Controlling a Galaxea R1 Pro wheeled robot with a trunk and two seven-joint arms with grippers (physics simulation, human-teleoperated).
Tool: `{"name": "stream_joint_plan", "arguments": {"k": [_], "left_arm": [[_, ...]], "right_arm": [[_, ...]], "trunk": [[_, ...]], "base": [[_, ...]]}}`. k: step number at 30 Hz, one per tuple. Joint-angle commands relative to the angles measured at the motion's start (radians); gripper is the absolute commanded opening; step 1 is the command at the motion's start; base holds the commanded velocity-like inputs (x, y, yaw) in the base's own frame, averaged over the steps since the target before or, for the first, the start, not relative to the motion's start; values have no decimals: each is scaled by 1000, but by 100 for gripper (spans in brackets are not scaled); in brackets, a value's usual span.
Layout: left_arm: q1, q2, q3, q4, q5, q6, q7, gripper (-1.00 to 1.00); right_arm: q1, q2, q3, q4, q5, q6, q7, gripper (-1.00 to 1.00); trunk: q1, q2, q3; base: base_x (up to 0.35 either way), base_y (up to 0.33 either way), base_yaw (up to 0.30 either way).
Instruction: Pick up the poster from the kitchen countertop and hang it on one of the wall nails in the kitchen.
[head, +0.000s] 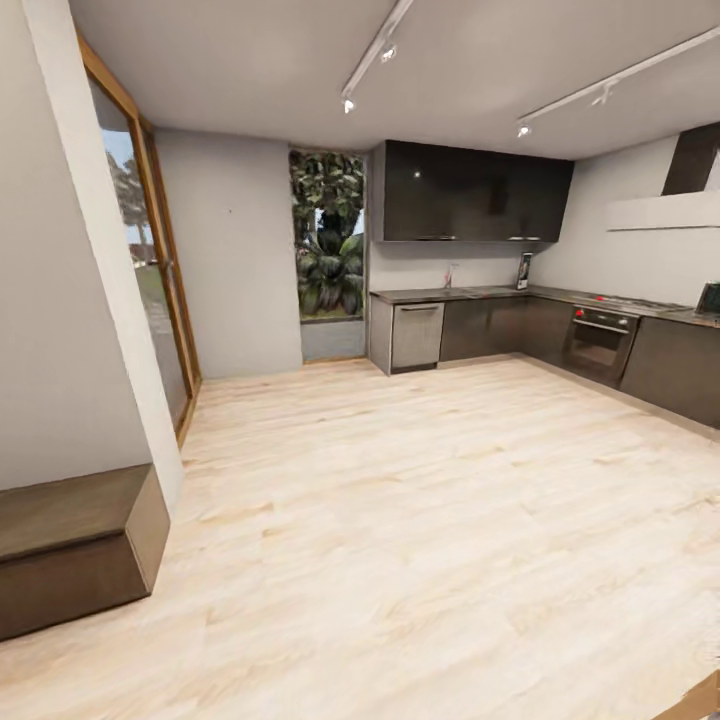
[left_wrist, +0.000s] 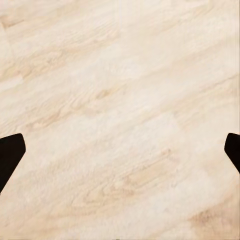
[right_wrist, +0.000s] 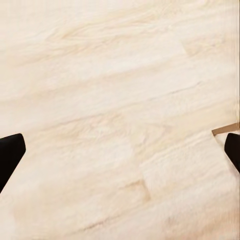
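Left hand (left_wrist: 120, 155) and right hand (right_wrist: 120, 155) are both spread wide, fingertips at opposite picture edges, grasping nothing, with bare plank floor (left_wrist: 120, 90) beneath. The poster (head: 524, 271) (small at this range) stands on the far dark kitchen countertop (head: 480, 293) against the wall, right of the tap (head: 449, 277).

- Pale wood plank floor (head: 400, 520) spreads across the room, its grain also showing in both wrist views.
- Glossy black wall cabinets (head: 470, 192) hang above dark base units — an oven (head: 598, 343) is set among them.
- A tall wood-framed window (head: 150, 270) lines the left wall.
- A low brown bench (head: 75, 545) sits near left.
- Ceiling track lights (head: 370, 55) glow.
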Motion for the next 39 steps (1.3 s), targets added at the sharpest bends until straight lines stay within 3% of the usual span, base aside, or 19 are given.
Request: {"name": "stream_joint_plan", "arguments": {"k": [1, 11, 39], "left_arm": [[1, 0, 1, -2, -9, -2, 0, 100], [1, 0, 1, -2, -9, -2, 0, 100], [1, 0, 1, -2, -9, -2, 0, 100]], "right_arm": [[-1, 0, 0, 1, 1, -3, -1, 100], [-1, 0, 1, 1, 1, -3, -1, 100], [-1, 0, -2, 1, 0, -3, -1, 100]], "trunk": [[1, 0, -1], [1, 0, -1], [1, 0, -1]], "base": [[333, -102, -269], [333, -97, -181], [333, -19, -5]]}}
